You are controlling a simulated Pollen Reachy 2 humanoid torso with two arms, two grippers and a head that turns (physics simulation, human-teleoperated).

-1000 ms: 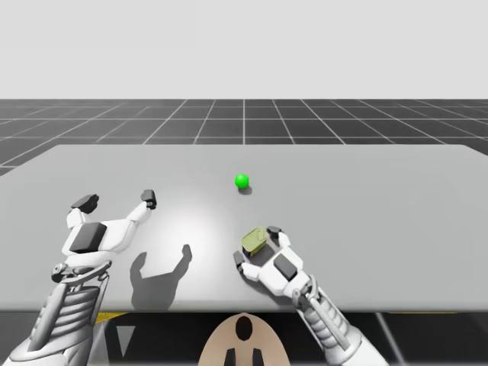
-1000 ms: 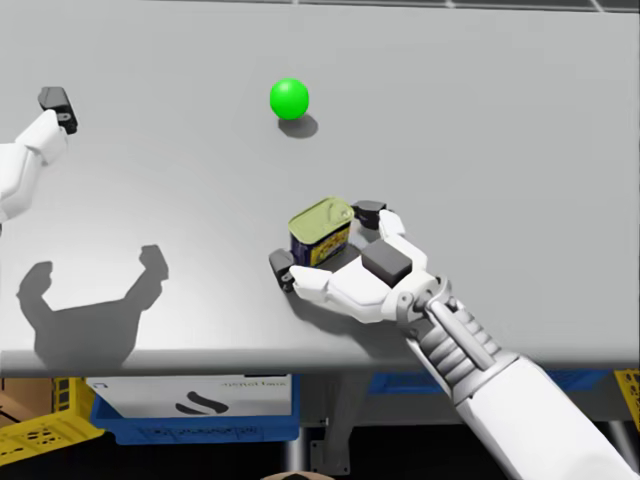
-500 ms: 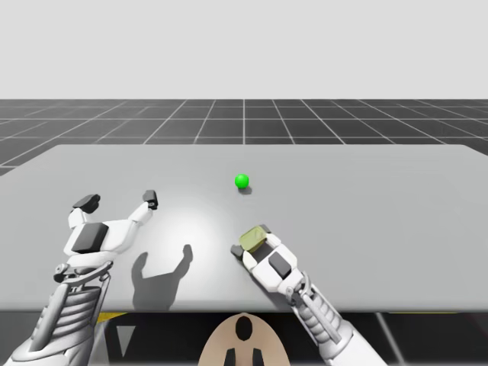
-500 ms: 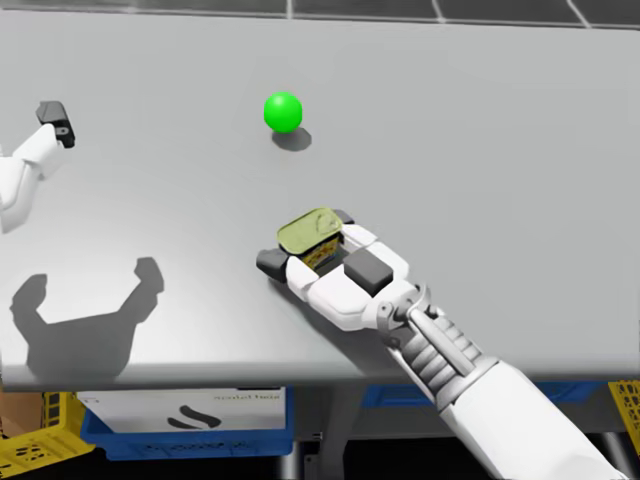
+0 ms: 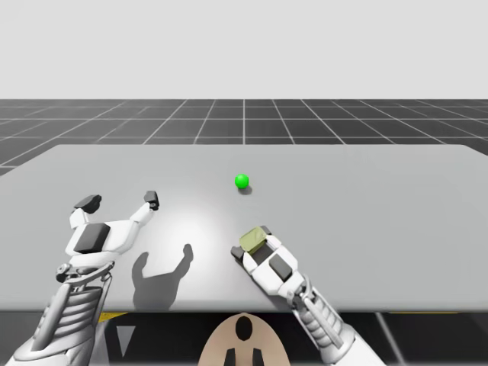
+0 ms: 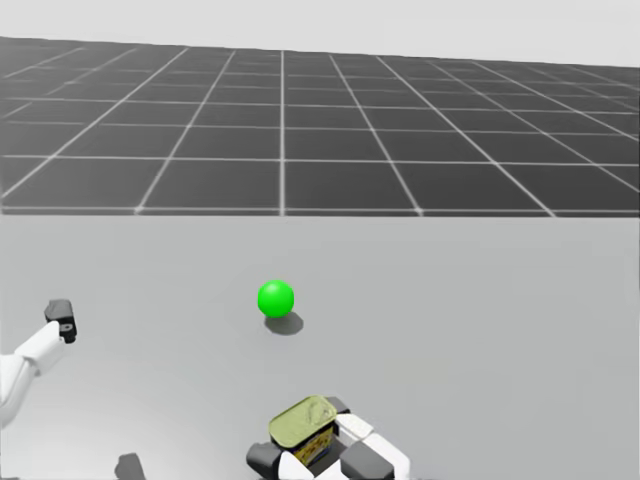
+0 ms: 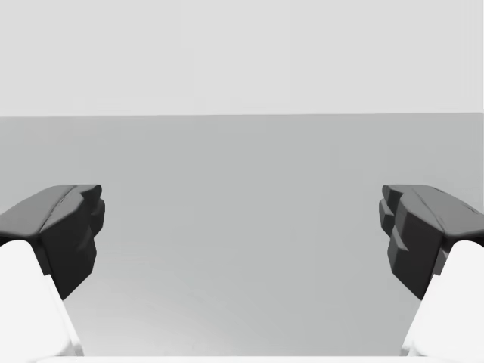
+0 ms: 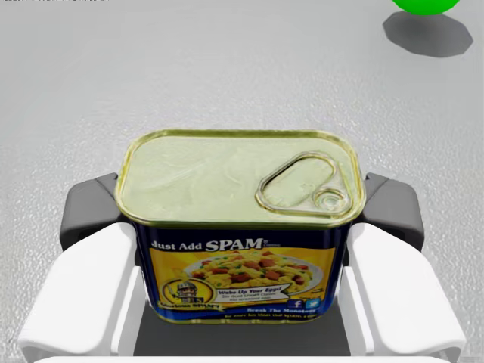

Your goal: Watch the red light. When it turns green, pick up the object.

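The plain grey flat table (image 5: 381,198) carries a small bright green sphere (image 5: 242,181) near its middle. Nearer the front edge stands an upright blue-sided rectangular tin (image 5: 252,239) with a dull gold lid (its base is hidden).

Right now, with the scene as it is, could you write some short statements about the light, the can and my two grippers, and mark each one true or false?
1. The light on the table is green. True.
2. My right gripper is shut on the blue can. True.
3. My left gripper holds the blue can. False: it is open, with nothing between its fingers.
4. The blue can lies on its side. False: it stands upright, with its gold lid and pull tab facing up.
5. The light touches the blue can. False: the light sits apart from it, further ahead of my right gripper.
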